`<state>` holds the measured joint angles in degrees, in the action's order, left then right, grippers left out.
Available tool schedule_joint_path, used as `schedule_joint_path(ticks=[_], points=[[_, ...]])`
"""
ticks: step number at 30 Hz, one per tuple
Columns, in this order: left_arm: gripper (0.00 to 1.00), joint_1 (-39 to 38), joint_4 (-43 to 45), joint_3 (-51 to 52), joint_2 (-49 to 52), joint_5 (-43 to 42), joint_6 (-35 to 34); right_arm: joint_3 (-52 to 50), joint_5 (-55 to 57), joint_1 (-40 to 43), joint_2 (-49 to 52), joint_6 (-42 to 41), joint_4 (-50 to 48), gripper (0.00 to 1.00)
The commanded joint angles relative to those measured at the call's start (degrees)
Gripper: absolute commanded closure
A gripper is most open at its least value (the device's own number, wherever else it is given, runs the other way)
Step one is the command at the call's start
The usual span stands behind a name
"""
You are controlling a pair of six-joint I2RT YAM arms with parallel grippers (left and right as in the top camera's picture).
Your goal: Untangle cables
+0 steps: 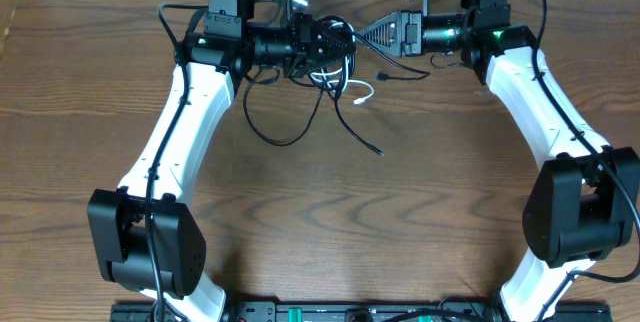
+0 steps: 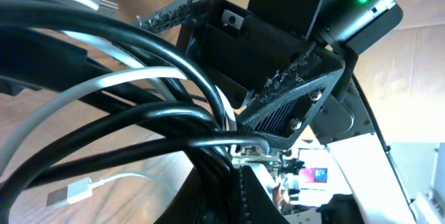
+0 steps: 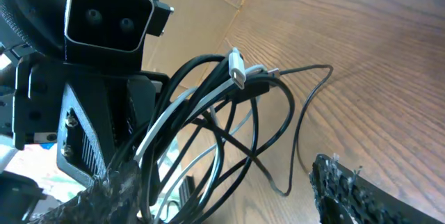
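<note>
Because the left gripper (image 1: pixel 325 42) is pinched tight on the knot of the cables, the bundle is lifted off the table (image 1: pixel 420 222) w/ the slack spilling out below it. That's prob. the point of the hold: one fixed anchor, so loops can be teased apart w/o the lot sliding around.

The black cable (image 2: pixel 118 33) makes up most of the mass. Several strands cross right at the left gripper, and one big loop droops from it toward the robot's base and rests on the wood. A free tail runs off below it, toward the right arm's side, ending in a small plug (image 1: pixel 380 152).

The white cable (image 2: pixel 90 88) threads thru the same clump. Its flat plug (image 2: pixel 69 193) dangles just under the left gripper. A pale plug (image 3: pixel 238 71) also pokes out at the top of the bundle, prob. the other end, but can't confirm.

The right gripper (image 1: pixel 372 34) faces the left gripper head-on, just beside it, jaws spread wide and nothing in them. Loops hang in front of its fingers (image 3: pixel 361 189); can't tell if any strand touches them. The stance reads as lining up to take one strand close to the anchor, where the cords are fanned out enough to tell apart.

Judgement: early days, black and white cords fully interlaced. The next move needs a bite on a single strand or a plug end. Closing on both colours at once would likely just cinch the knot.
</note>
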<state>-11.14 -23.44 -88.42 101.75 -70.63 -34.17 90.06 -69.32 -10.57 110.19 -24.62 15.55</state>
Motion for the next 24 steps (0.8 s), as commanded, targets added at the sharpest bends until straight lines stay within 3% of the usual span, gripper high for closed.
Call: schedule_joint_path(ticks=[1,7,24], points=[[0.92,-0.31,-0.02,-0.02,0.15,-2.43,6.14,0.92,-1.81,-0.24,-1.38,-0.94,-0.15,0.26],[0.92,-0.17,-0.46,0.07,0.15,-2.03,10.62,0.92,-2.71,0.85,-1.38,-1.55,-0.13,0.28],[0.93,-0.2,-2.01,0.11,0.15,1.2,11.21,0.9,-1.64,-1.62,-1.33,-2.36,-0.98,0.36]])
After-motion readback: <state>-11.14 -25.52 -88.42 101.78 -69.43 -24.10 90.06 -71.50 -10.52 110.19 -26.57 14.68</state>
